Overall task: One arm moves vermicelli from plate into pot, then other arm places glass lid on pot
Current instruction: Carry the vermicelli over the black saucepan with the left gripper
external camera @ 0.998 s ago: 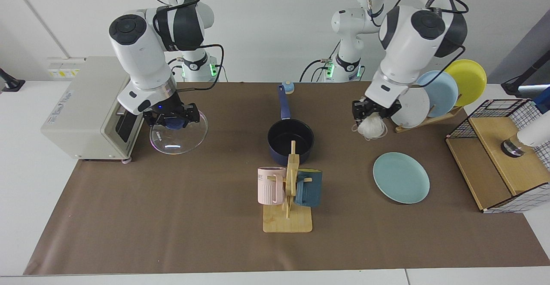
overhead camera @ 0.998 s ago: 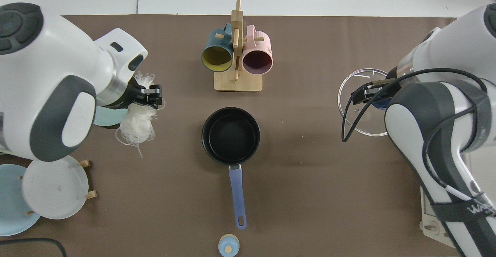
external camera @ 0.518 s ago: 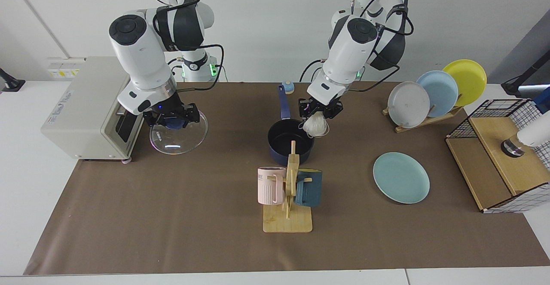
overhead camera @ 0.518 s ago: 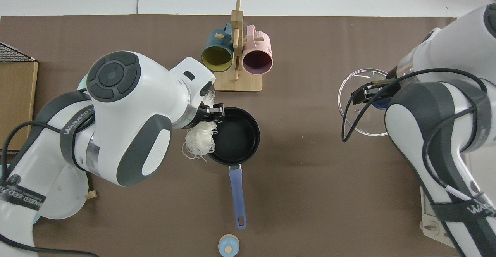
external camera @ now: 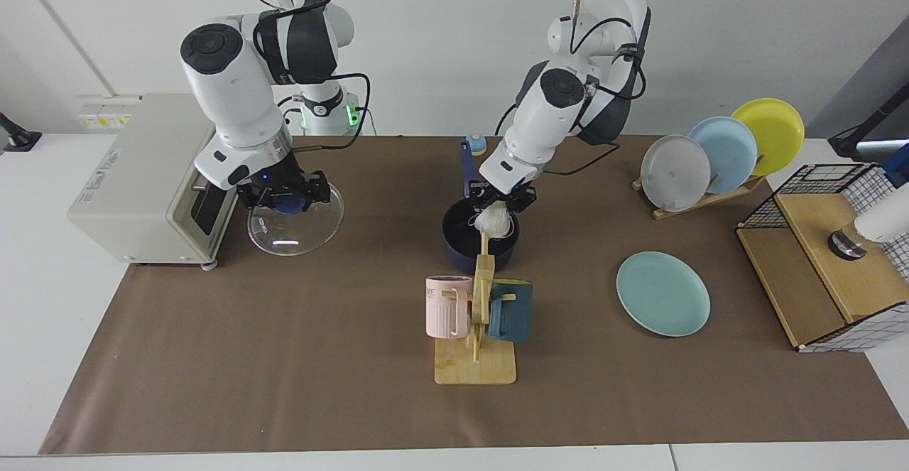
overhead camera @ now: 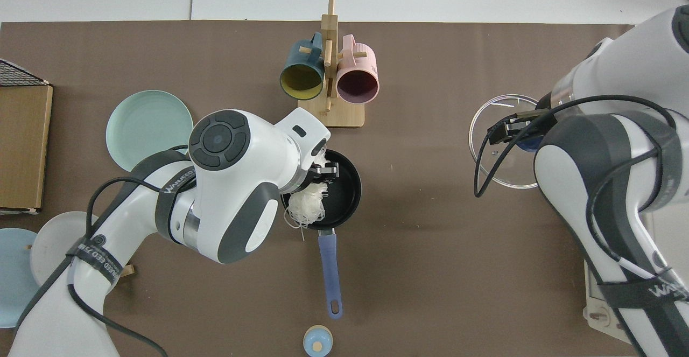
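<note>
left gripper [external camera: 503,201] fingers pinched the vermicelli [external camera: 493,222], clump hanging below them over the pot [external camera: 461,244]; best lowered centrally before release, stray strands trailing past rim; right gripper [external camera: 284,194] fingers clamped the glass lid [external camera: 298,226] knob, waiting.

A brown-covered worktop [external camera: 284,357] is carrying the pot [external camera: 461,244] at frame centre, the mug rack [external camera: 474,368] below it, and the teal plate [external camera: 662,293] at the right.

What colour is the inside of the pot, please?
Black inside the pot, while its handle is blue; the top view shows it best.
</note>
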You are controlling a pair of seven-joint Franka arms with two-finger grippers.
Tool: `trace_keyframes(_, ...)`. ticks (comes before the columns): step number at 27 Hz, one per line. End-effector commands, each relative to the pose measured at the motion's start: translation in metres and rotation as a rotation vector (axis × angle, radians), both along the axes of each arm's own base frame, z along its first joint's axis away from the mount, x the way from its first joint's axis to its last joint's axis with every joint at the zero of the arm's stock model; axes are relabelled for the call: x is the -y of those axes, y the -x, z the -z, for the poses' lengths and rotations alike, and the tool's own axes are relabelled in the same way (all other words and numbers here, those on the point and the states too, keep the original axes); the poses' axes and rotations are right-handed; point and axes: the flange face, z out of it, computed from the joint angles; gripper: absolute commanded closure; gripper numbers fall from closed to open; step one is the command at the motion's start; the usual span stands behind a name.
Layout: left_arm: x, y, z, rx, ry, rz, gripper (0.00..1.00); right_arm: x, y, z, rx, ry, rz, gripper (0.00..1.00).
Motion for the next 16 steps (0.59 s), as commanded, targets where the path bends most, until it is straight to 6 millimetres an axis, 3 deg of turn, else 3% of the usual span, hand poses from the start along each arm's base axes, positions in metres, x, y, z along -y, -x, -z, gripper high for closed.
trace_keyframes(1,0.013,-0.001,0.033,0.003,0.033,-0.006,1.0,0.001,0.001,-0.007,0.024,-0.019,-0.021,1.0)
trace_keyframes(7,0.013,-0.007,0.06,0.018,-0.001,0.027,1.0,0.0,0.001,-0.007,0.024,-0.019,-0.029,1.0)
trace_keyframes(16,0.01,0.001,0.079,-0.005,-0.019,0.04,1.0,-0.003,0.002,0.0,0.011,-0.019,-0.022,1.0)
